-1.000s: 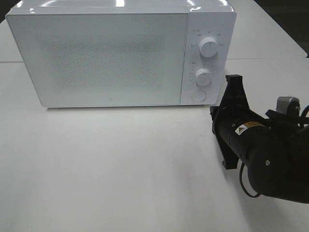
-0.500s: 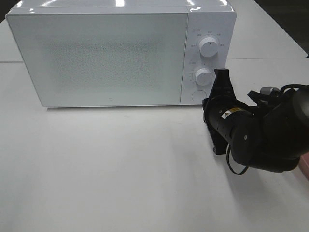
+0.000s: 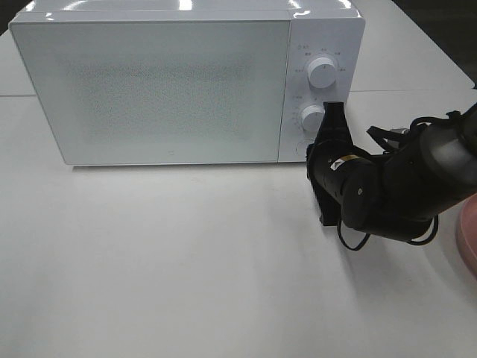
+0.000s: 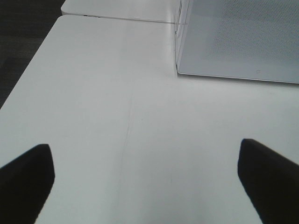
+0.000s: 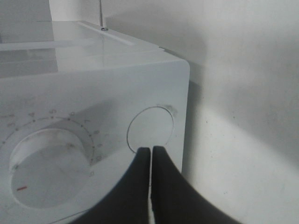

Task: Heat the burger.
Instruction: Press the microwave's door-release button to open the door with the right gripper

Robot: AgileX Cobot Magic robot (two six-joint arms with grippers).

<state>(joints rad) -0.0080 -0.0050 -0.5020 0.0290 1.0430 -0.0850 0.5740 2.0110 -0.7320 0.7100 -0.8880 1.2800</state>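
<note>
Right gripper (image 5: 150, 150), closed tight, points at the round button (image 5: 150, 127) beside the microwave door (image 3: 149, 89); pushed off-centre, I think it can slip off and not open it.

**Right arm:** a matte-black, rounded cylindrical wrist housing (image 3: 376, 190) carries a small white sticker with a yellow warning triangle (image 3: 344, 165). Thin black cables (image 3: 387, 136) arch over the housing, and one cable loop (image 3: 349, 240) shows at its lower edge. A flat black mounting plate (image 3: 326, 201) runs along its front. The right gripper (image 5: 150, 151) ends in two slim, smooth black fingers (image 5: 133, 186) that taper to blunt tips.

**Left gripper** (image 4: 144, 147) — only two dark, wedge-shaped fingertips (image 4: 25, 184) show.
</note>
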